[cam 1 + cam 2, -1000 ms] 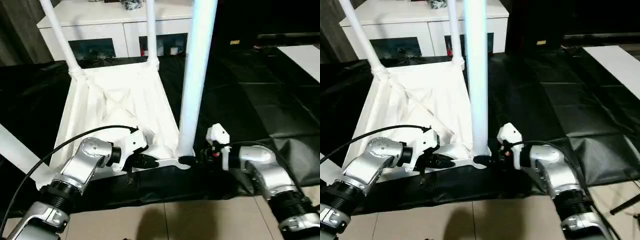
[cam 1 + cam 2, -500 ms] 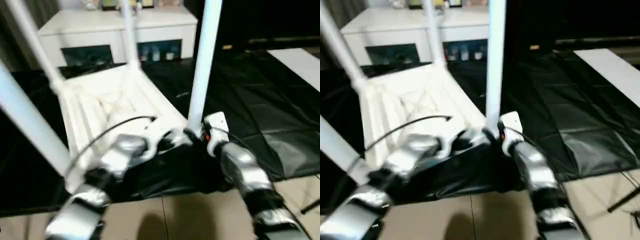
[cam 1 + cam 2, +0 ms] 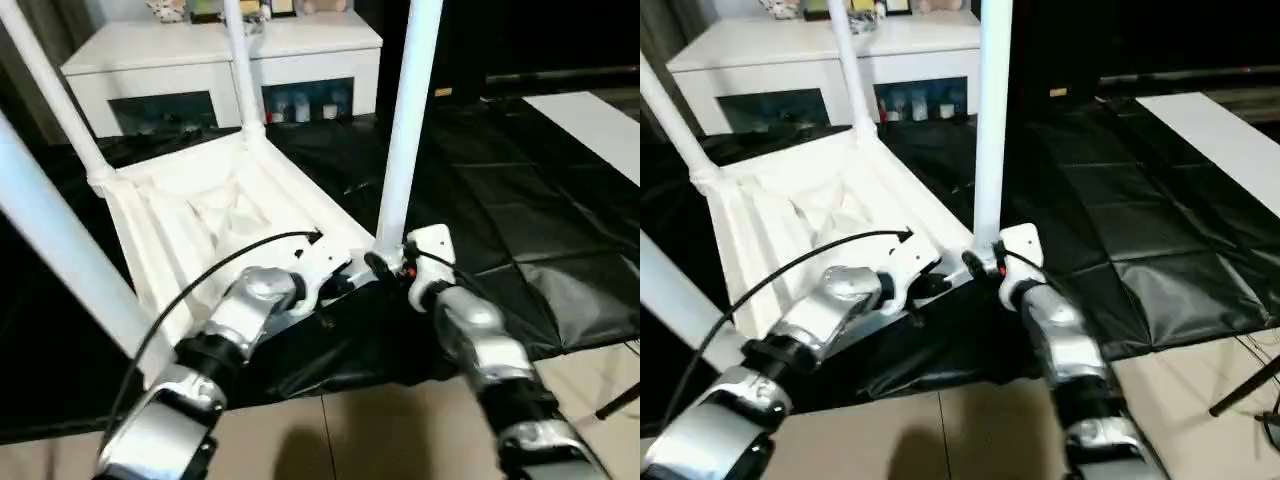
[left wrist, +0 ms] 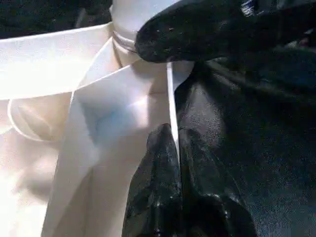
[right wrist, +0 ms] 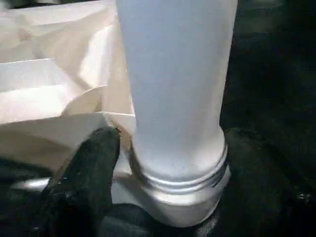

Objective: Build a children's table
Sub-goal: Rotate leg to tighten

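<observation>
While the left pincer clamps the upturned children's table rim steady, the right pincer seemingly straddles a leg's base, jaws apart, to turn it.

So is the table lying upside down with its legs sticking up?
Yes, the table top lies ribbed side up on the black sheet, its white legs pointing upward.

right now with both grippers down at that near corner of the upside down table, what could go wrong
The near leg still shows thread rings above its socket, so it may not be screwed fully home and could wobble or lean.

The right gripper has a finger on each side of that leg's base with gaps, so a turn might slip.

The left gripper pinches only the thin edge of the tabletop; the top could slide on the black sheet.
</observation>
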Motion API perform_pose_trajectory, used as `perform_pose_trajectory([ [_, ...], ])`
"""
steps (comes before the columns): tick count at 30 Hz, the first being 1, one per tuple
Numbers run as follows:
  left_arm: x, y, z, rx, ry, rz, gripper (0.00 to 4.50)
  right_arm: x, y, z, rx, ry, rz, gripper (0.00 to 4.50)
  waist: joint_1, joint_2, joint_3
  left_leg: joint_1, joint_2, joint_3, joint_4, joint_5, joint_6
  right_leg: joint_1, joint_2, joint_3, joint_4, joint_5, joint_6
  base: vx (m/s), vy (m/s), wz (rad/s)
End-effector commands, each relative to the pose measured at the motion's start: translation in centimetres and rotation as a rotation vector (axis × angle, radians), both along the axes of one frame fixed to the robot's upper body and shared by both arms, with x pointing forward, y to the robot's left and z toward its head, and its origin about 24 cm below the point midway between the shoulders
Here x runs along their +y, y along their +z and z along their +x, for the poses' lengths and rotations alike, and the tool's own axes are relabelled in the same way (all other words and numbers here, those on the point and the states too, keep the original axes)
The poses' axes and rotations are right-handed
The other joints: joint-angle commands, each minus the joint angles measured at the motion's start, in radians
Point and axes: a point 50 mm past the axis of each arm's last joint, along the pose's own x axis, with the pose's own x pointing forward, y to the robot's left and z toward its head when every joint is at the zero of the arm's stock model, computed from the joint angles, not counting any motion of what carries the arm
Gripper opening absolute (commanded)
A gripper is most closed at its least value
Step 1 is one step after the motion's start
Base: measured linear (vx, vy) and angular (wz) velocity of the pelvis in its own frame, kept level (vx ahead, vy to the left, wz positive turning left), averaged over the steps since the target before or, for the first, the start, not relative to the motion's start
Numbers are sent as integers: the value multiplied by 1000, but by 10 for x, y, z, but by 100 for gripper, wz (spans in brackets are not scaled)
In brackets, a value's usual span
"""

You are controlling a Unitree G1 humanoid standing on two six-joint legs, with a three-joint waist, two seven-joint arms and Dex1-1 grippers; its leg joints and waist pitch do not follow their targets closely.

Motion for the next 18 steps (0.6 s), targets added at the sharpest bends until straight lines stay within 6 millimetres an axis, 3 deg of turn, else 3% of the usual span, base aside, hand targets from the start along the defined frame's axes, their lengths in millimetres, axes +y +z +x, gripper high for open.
perform_pose_trajectory([
  [1, 4, -21, -16, 89, -97, 60, 0, -2, 6, -4, -7, 115, 22, 375, -1, -16, -45, 15, 42, -32, -88, -500, 23, 16, -48, 18, -84, -488, -147, 0, 0, 0],
  [3, 8, -23, -18, 92, -116, 69, 0, -11, 6, -10, -8, 192, 3, 375, 7, -10, -48, 20, 46, -26, -86, -477, 27, 16, -45, 21, -81, -415, -176, 0, 0, 0],
  [4, 12, -22, -18, 74, -141, 69, 0, -22, 7, -17, -5, 272, -28, 375, 9, -12, -48, 23, 47, -23, -85, -471, 30, 14, -43, 23, -78, -393, -188, 0, 0, 0],
  [8, 17, -18, -22, 45, -243, 43, 0, -44, 9, -33, 21, 401, -76, 375, 22, -14, -55, 7, 48, -20, -79, -373, 69, 34, -47, 26, -63, -319, -215, 0, 0, 0],
  [10, 20, -14, -26, 32, -314, 32, 0, -53, 11, -40, 39, 464, -84, 375, 29, -13, -55, 7, 51, -16, -77, -342, 82, 33, -46, 25, -60, -289, -229, 0, 0, 0],
  [13, 23, -10, -31, 12, -404, 11, 0, -61, 15, -54, 78, 571, -52, 375, 40, -11, -58, 7, 56, -14, -75, -305, 95, 34, -45, 26, -52, -244, -244, 42, -6, 3],
  [14, 23, -9, -31, 10, -405, 9, 0, -62, 16, -55, 80, 576, -50, 375, 48, -11, -61, 14, 58, -11, -70, -293, 105, 32, -44, 26, -49, -213, -251, 51, -6, 6],
  [18, 22, -6, -32, 6, -446, -23, 0, -65, 16, -64, 119, 641, -48, 375, 64, -9, -65, 8, 58, -9, -64, -212, 125, 36, -47, 26, -36, -129, -274, 0, 0, 0],
])
